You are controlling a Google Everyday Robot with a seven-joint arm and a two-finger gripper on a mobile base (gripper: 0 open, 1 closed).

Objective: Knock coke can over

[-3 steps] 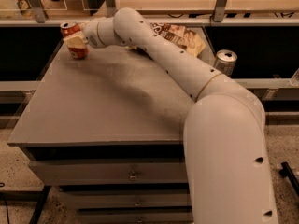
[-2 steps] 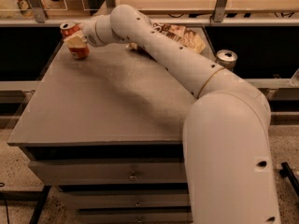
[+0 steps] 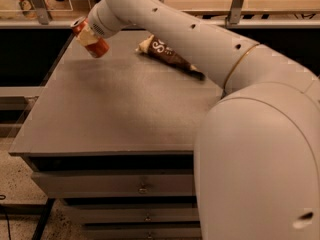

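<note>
The coke can [image 3: 95, 43] is a small red can with a silver top, at the far left of the grey table [image 3: 115, 109]. It is tilted, with its top leaning to the upper left and its base close to the table top. My gripper [image 3: 88, 34] is at the can, at the end of the white arm [image 3: 190, 34] that reaches in from the right. One pale finger [image 3: 86, 36] lies across the can's front and the gripper is shut on it. The other finger is hidden behind the can.
A brown snack bag [image 3: 170, 56] lies at the table's back middle, partly under the arm. A raised shelf with metal posts [image 3: 235, 6] runs behind the table. Drawers [image 3: 120, 184] sit below the front edge. My white upper arm fills the right foreground.
The coke can stood upright in the gripper before and now leans with its top to the left. The arm has swung, and the silver can at the right is out of view.
</note>
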